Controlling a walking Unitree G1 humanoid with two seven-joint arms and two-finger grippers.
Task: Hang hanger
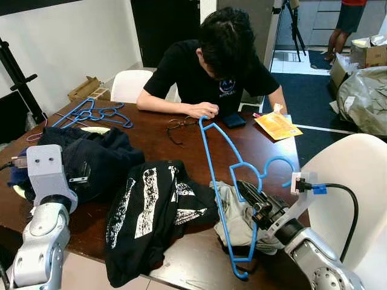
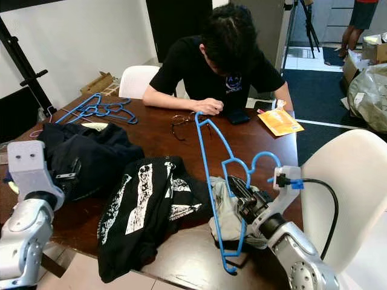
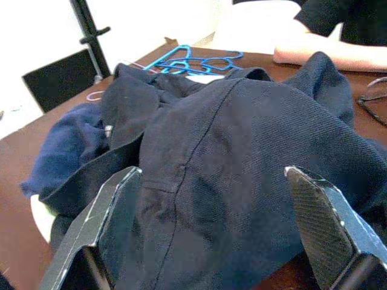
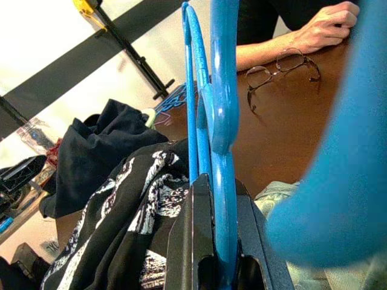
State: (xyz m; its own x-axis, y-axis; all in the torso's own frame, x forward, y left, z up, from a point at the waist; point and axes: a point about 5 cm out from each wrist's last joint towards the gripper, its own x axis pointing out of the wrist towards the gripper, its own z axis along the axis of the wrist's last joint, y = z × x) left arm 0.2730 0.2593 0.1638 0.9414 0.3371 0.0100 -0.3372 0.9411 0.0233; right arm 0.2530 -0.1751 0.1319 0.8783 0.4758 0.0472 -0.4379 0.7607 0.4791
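Over the near right edge of the brown table (image 1: 181, 136) our right gripper (image 1: 251, 196) is clamped on the blue hanger (image 1: 213, 158), held up off the wood above a grey cloth (image 1: 233, 220). On the left, our left gripper (image 3: 221, 229) gapes wide over the dark navy garment (image 1: 91, 154).

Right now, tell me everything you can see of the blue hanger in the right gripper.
The blue hanger looks like thin moulded plastic: a slim triangular frame with a curled hook. The right gripper is shut on the frame just below the hook, as its wrist view shows. The hanger is lifted and tilted, its far corner up over the brown table toward the seated person and the glasses, its near corner down at the table edge. It crosses in front of a grey garment.
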